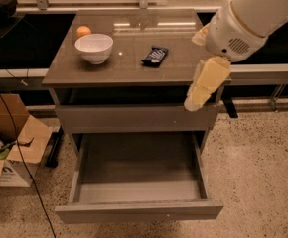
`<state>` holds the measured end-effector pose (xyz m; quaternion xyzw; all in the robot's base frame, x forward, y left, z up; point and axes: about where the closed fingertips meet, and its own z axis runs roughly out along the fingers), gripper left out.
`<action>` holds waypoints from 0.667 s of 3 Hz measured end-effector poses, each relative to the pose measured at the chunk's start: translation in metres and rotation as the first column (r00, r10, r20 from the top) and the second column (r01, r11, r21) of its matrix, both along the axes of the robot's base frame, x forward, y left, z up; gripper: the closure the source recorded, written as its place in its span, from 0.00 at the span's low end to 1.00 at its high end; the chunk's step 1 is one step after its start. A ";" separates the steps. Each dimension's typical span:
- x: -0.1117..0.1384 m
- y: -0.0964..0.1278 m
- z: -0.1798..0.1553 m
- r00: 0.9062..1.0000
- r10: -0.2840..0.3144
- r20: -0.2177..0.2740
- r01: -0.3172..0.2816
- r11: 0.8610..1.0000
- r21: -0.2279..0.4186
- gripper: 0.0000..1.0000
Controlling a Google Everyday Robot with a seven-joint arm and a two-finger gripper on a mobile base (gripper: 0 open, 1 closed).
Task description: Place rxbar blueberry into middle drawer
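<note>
The rxbar blueberry (pixel 155 56), a small dark bar with white lettering, lies flat on the grey table top, right of centre. The middle drawer (pixel 139 211) is pulled out below the table front, and its grey floor is bare. My gripper (pixel 197 95) hangs from the white arm at the table's right front corner. It points down, over the closed top drawer's right end. It is to the right of and nearer than the bar, apart from it, and holds nothing that I can see.
A white bowl (pixel 94 47) and an orange ball (pixel 83 31) sit on the table's left side. An open cardboard box (pixel 10 148) and a black cable (pixel 20 152) are on the speckled floor to the left. A metal rail runs behind the table.
</note>
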<state>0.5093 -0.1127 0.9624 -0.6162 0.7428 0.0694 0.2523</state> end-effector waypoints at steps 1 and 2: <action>0.029 0.026 -0.006 1.000 0.028 -0.008 -0.028 0.998 0.056 0.00; 0.059 0.041 -0.008 0.999 0.038 -0.005 -0.037 0.997 0.074 0.00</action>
